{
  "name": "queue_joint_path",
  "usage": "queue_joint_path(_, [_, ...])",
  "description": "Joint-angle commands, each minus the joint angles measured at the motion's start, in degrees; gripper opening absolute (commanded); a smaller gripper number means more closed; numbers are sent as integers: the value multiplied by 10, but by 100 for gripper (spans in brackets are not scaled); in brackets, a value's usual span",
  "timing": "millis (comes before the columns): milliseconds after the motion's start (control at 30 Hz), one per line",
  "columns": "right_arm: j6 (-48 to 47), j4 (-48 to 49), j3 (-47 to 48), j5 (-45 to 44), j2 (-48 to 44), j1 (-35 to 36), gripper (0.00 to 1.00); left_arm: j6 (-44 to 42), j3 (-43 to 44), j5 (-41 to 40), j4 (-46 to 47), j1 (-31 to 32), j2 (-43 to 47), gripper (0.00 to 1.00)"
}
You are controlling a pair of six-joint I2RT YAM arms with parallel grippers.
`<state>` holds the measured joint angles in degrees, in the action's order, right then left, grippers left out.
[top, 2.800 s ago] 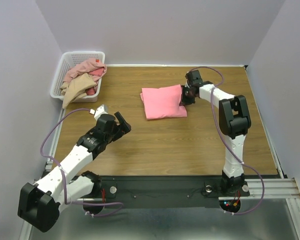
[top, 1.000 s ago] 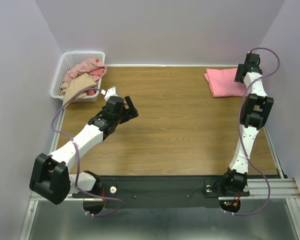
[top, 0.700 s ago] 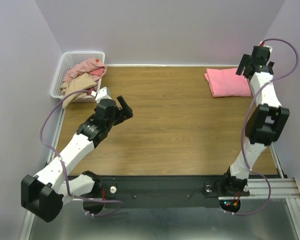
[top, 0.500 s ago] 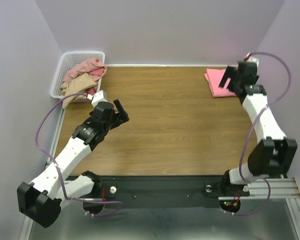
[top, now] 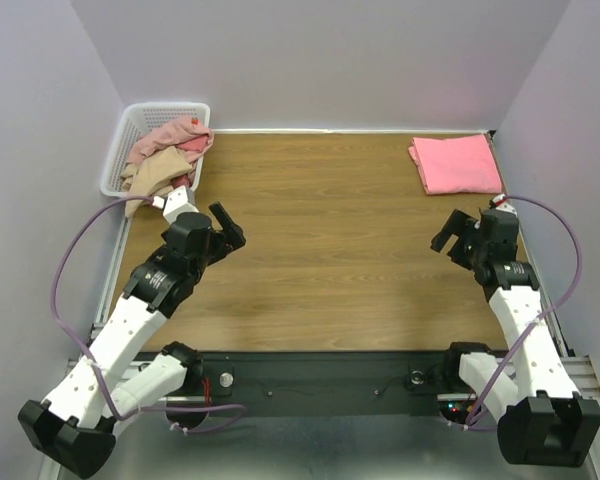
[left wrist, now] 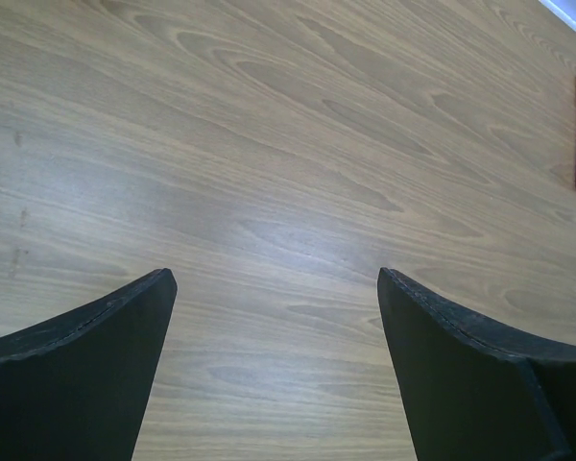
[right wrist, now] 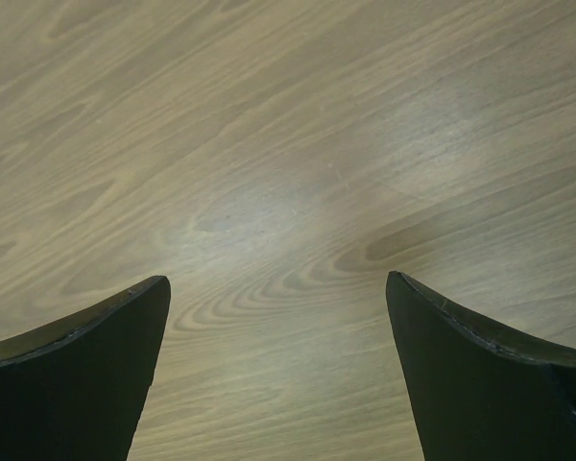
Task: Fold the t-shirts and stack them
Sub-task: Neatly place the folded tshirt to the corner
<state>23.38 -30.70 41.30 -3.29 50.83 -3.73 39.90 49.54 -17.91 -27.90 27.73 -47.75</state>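
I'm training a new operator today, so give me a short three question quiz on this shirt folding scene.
1. True or false: the folded pink shirt lies at the far right corner of the table.
2. Where are the crumpled shirts? A) in the white basket; B) mid-table; C) in a gripper.
3. Fill in: the left gripper and right gripper both stand ___, holding nothing.
Key: 1 true; 2 A; 3 open.
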Motion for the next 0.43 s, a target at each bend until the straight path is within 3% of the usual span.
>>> queue_joint_path(0, [33, 27, -3, 7, -24, 0, 100, -1, -20, -25, -13, -2, 44, 99])
queue_joint_path(400, [43, 28, -4, -38, -56, 0, 100, 33, -47, -55, -25, -1, 110, 99])
